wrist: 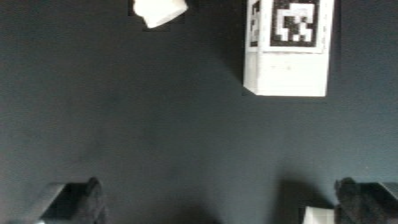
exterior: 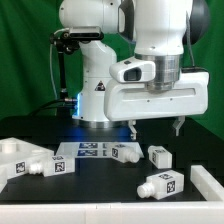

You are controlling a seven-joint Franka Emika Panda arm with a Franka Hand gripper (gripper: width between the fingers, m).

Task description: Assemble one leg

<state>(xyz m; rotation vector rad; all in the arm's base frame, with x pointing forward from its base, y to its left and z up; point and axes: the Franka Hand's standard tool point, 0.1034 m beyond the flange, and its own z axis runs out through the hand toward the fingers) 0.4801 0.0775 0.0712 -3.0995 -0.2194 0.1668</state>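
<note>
Several white legs with square tags lie on the black table: one (exterior: 160, 185) at the front, one (exterior: 160, 155) behind it, one (exterior: 125, 152) by the marker board and one (exterior: 48, 167) toward the exterior view's left. My gripper (exterior: 156, 128) hangs open and empty above the legs, touching none. In the wrist view the gripper (wrist: 221, 205) is wide open, with dark fingers (wrist: 75, 200) at the picture's edges. One leg (wrist: 288, 45) lies on the table ahead of the jaws, well clear of them. The end of another white part (wrist: 160, 10) shows beside it.
The marker board (exterior: 88, 150) lies flat at the middle back. A large flat white panel (exterior: 14, 156) sits at the exterior view's left. Another white part (exterior: 211, 180) shows at the right edge. The robot's base (exterior: 95, 95) stands behind the board.
</note>
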